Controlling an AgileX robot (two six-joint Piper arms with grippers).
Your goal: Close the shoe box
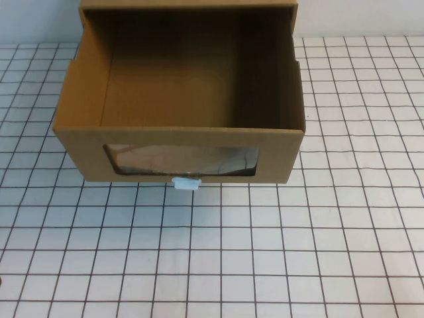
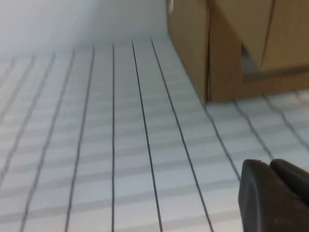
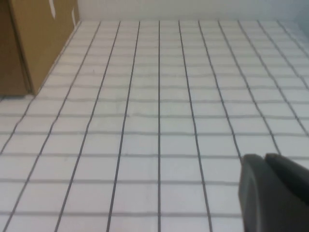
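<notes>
The shoe box [image 1: 179, 156] is brown cardboard, and its drawer stands pulled out toward me, empty inside. Its front has a clear window [image 1: 180, 161] with a small white pull tab [image 1: 186, 183] below it. The outer sleeve [image 1: 189, 5] shows at the back. Neither arm shows in the high view. My left gripper [image 2: 270, 166] is shut and empty, low over the table, with the box's corner [image 2: 227, 53] ahead of it. My right gripper [image 3: 264, 159] is shut and empty, with the box's side [image 3: 38, 38] far off to one side.
The table [image 1: 265, 252] is white with a black grid and runs bare from the box's front to the near edge. A pale wall [image 2: 72, 19] stands behind the table.
</notes>
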